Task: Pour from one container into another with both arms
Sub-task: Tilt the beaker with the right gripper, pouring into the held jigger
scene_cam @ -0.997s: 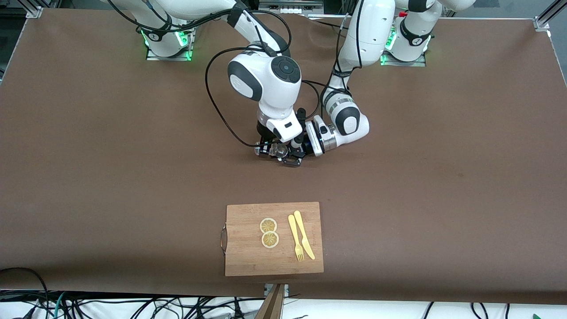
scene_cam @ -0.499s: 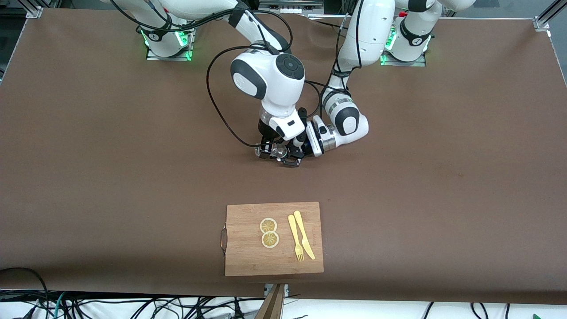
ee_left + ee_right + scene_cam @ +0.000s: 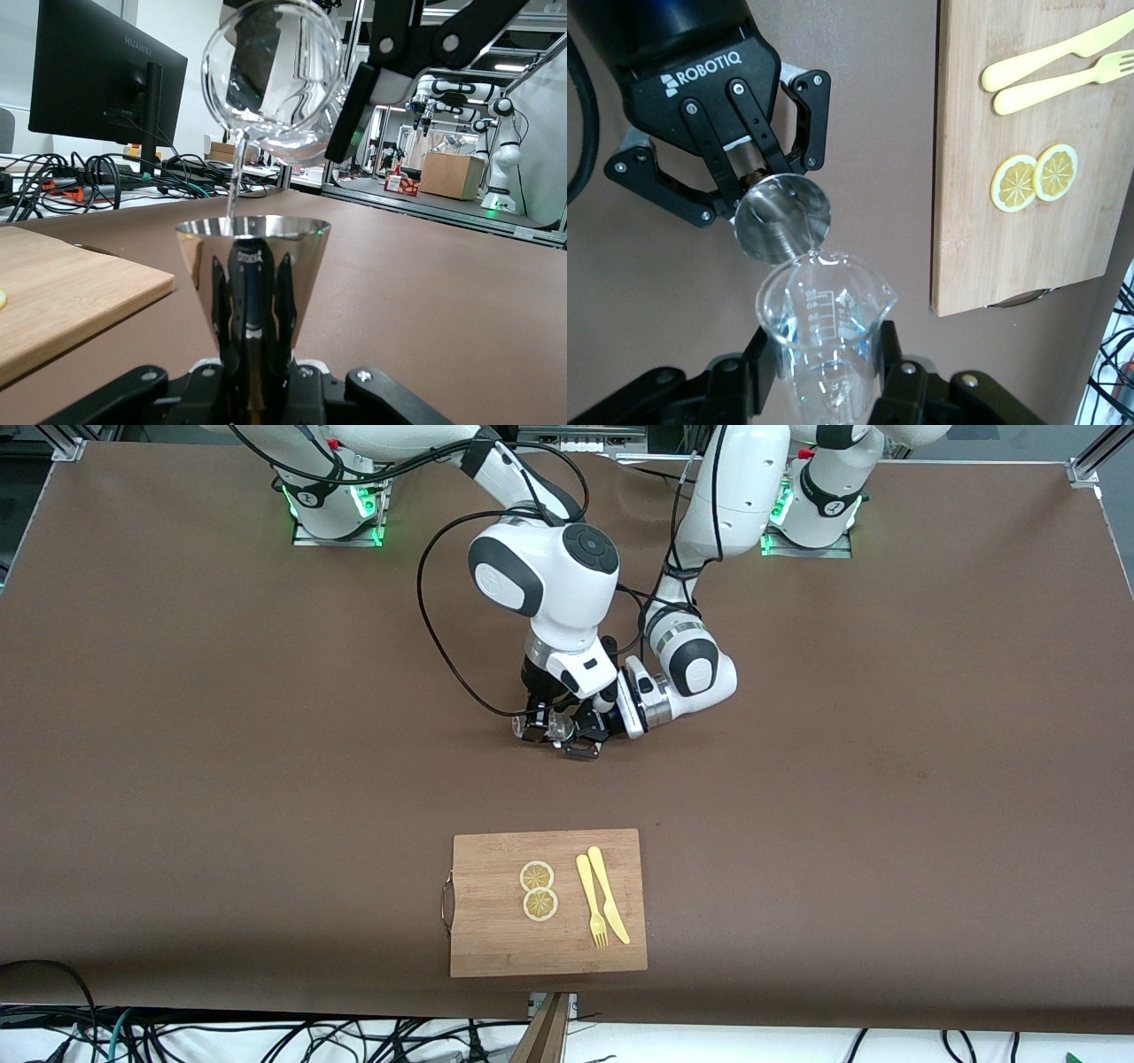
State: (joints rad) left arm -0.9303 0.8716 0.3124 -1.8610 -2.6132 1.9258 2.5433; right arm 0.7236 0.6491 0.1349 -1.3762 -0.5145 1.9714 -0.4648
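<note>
2 arms meet over the middle of the table (image 3: 177, 779), operator, and you can see both hands clamped on vessels. Your left gripper (image 3: 252, 390) is closed on a steel jigger (image 3: 252, 266), held upright with its mouth up. Your right gripper (image 3: 828, 372) grips a clear beaker (image 3: 824, 305), tilted so its spout sits just above the jigger's rim. Look at the left wrist view: a thin stream of clear liquid (image 3: 233, 181) runs from the beaker's lip, at 12 o'clock above the jigger, down into the cup. In the front view the 2 grippers crowd together at the table's center, the right gripper (image 3: 545, 726) just beside the left gripper (image 3: 585, 740), the beaker and jigger mostly hidden between them.

Nearer to the camera, at 6 o'clock from the grippers and well apart from them, lies a board (image 3: 496, 939). On it you have 2 lemon slices (image 3: 538, 890) touching each other, and beside them a yellow fork (image 3: 592, 902) and a yellow knife (image 3: 608, 895) lying close together.
</note>
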